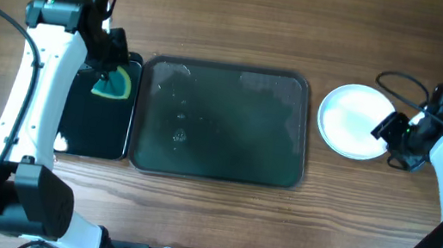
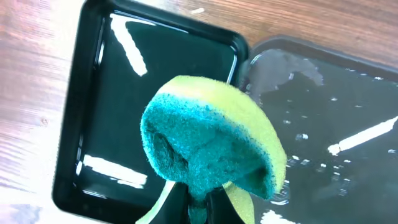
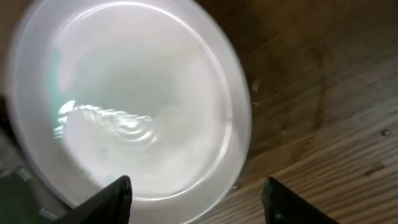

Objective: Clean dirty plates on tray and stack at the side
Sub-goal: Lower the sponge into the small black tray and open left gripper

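Note:
The large dark grey-green tray [image 1: 229,134] lies mid-table with no plates on it, only wet streaks; it also shows in the left wrist view [image 2: 336,124]. A white plate [image 1: 350,120] sits on the wood to its right. I cannot tell whether other plates lie under it, and the pale blue plate is not visible. My right gripper [image 1: 397,142] is open at that plate's right edge, with the plate [image 3: 130,106] just ahead of its fingers [image 3: 196,193]. My left gripper [image 1: 110,69] is shut on a green sponge [image 2: 211,143] above the small black tray [image 2: 161,74].
The narrow black tray [image 1: 95,128] lies directly left of the large tray, their rims nearly touching. Cables run along the table's far left and far right edges. Bare wood surrounds the white plate.

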Robot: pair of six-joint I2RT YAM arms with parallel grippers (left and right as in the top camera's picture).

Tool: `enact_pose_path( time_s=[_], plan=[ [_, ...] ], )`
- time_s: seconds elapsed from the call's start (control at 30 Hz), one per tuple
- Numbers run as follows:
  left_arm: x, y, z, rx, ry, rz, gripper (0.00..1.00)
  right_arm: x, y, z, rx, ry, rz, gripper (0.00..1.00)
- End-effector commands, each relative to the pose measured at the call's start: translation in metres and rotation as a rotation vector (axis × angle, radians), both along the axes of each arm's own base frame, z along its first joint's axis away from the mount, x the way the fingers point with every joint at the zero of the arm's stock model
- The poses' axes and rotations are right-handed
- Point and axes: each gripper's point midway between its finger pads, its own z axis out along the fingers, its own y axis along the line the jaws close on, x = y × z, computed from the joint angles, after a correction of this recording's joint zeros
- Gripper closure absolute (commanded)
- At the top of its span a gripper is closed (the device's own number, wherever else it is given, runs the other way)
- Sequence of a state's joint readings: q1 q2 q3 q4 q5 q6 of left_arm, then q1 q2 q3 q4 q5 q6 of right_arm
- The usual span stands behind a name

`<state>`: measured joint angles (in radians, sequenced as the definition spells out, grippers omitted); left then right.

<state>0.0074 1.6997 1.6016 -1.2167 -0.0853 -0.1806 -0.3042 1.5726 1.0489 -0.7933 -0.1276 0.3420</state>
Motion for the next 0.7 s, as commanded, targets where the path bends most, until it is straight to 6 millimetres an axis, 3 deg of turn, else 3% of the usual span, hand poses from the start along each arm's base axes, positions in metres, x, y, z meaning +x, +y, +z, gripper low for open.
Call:
enact_pose_path(
  time_s=[0.0,0.1,0.2,0.33,0.37,0.4,0.43,0.53,0.6,0.67],
  plan=[
    [-0.008,0.026,-0.027,0.056,0.056,-0.08,0.96,0.027,0.021,0.045,0.033,-0.108,0.125,0.31],
    [-0.012,0.038,-0.056,0.073,0.069,-0.122,0.94,0.032,0.034,0.054,0.029,-0.116,0.173,0.29],
    [-0.013,0.04,-0.086,0.08,0.06,-0.141,0.78,0.032,0.04,0.054,0.028,-0.116,0.199,0.28],
    [-0.02,0.039,-0.117,0.081,0.053,-0.141,0.64,0.03,0.041,0.053,0.031,-0.105,0.201,0.27],
    [-0.022,0.039,-0.121,0.081,0.056,-0.141,0.52,0.03,0.041,0.053,0.032,-0.104,0.203,0.27],
    [-0.022,0.039,-0.121,0.081,0.056,-0.141,0.1,0.029,0.041,0.053,0.031,-0.105,0.203,0.27],
    [-0.021,0.039,-0.121,0.082,0.051,-0.14,0.0,0.029,0.041,0.055,0.03,-0.108,0.203,0.27],
    [-0.009,0.04,-0.098,0.085,-0.004,-0.117,0.0,0.031,0.048,0.078,0.029,-0.171,0.259,0.24],
    [0.003,0.038,-0.057,0.076,-0.088,-0.066,0.0,0.032,0.052,0.111,0.001,-0.245,0.287,0.23],
    [0.016,0.03,-0.003,0.041,-0.227,-0.029,0.0,0.027,0.056,0.155,-0.037,-0.342,0.314,0.22]
  ],
)
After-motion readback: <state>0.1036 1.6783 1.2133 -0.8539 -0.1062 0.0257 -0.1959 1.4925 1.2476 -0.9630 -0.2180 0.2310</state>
